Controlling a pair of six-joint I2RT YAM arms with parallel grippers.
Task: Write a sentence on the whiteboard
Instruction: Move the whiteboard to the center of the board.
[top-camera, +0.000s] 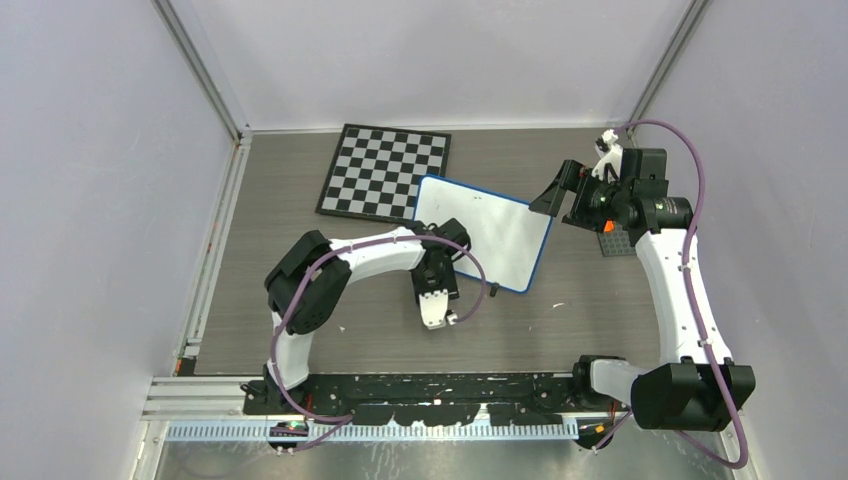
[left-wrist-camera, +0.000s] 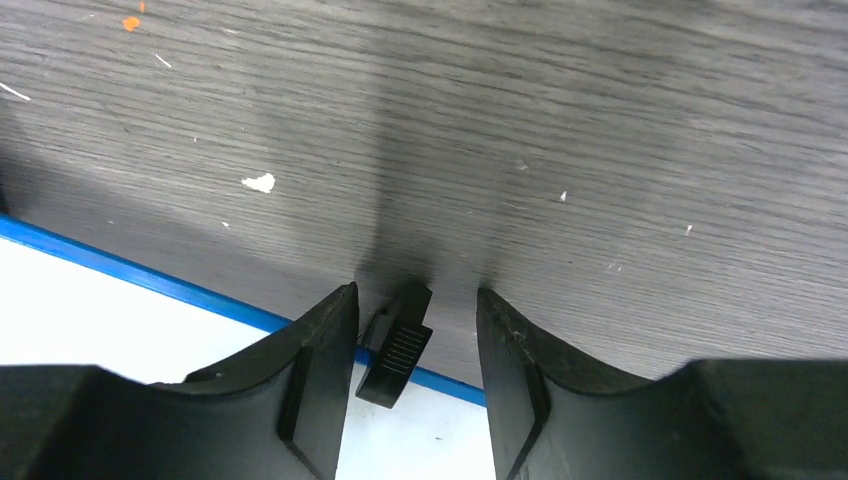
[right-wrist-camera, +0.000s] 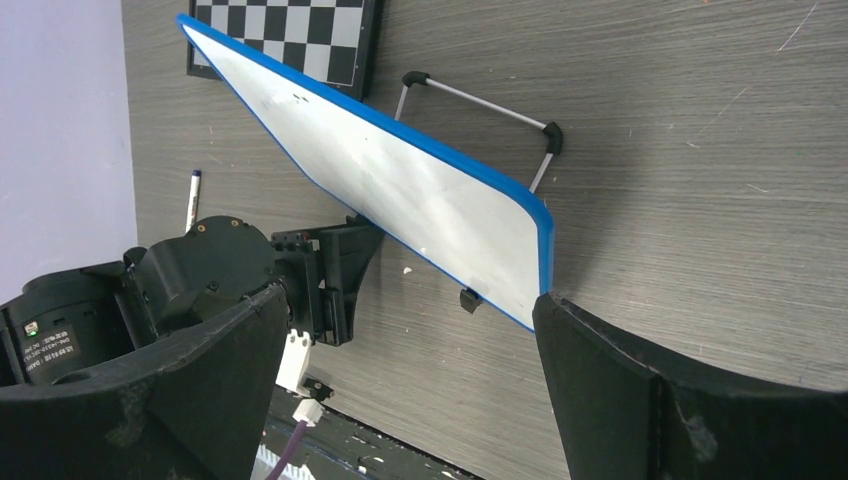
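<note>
At upper centre lay the checkered chessboard (top-camera: 380, 170), flat and matte on the grey wood-grain worktop (top-camera: 270, 200). Below and right of it, the left end effector (left-wrist-camera: 415, 295) stood half spread at the blue rim (left-wrist-camera: 150, 280) of the whiteboard (top-camera: 490, 235), with a ribbed black foot (left-wrist-camera: 395, 345) between its jaws, apparently not pinched. The board, mid-frame, was glossy, round-cornered and bare of writing. At the right, the right end effector (right-wrist-camera: 410, 298) gaped wide, holding nothing. Steadying the board looked to be the step in hand. Clamping the rim squarely would serve better than the small foot, since the slick board could skid.
</note>
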